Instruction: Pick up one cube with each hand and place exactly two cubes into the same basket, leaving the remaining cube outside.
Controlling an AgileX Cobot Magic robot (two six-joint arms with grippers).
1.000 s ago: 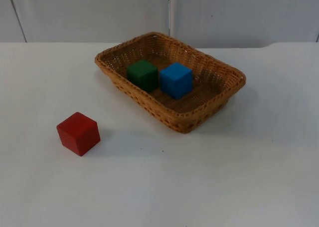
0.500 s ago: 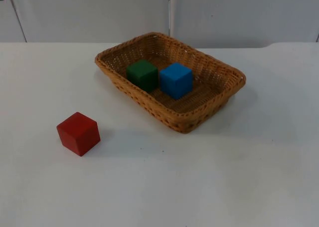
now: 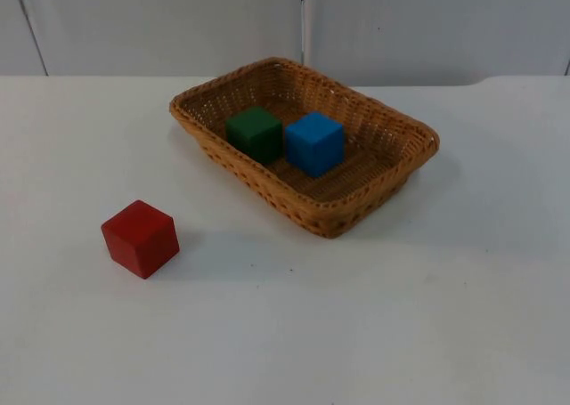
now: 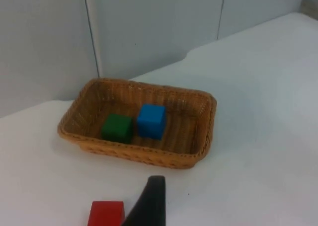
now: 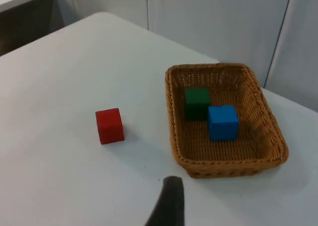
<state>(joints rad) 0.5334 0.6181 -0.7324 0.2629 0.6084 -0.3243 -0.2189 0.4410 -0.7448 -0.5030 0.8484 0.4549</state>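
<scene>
A brown wicker basket point(image 3: 405, 129) sits at the table's middle back. Inside it, a green cube point(image 3: 255, 133) and a blue cube point(image 3: 314, 142) rest side by side, touching or nearly so. A red cube point(image 3: 140, 238) stands alone on the table, to the front left of the basket. My left gripper point(image 4: 149, 206) hangs high above the table, well back from the basket point(image 4: 198, 154), with the red cube point(image 4: 106, 214) just beside it in its own view. My right gripper point(image 5: 169, 201) is likewise raised and far from the basket point(image 5: 174, 131) and the red cube point(image 5: 109, 125). Neither holds anything I can see.
The white table top point(image 3: 356, 325) ends at a grey partition wall point(image 3: 178, 22) behind the basket.
A small dark bit of the left arm, at the top view's upper left corner half a second ago, has gone. The cubes and basket have not moved.
</scene>
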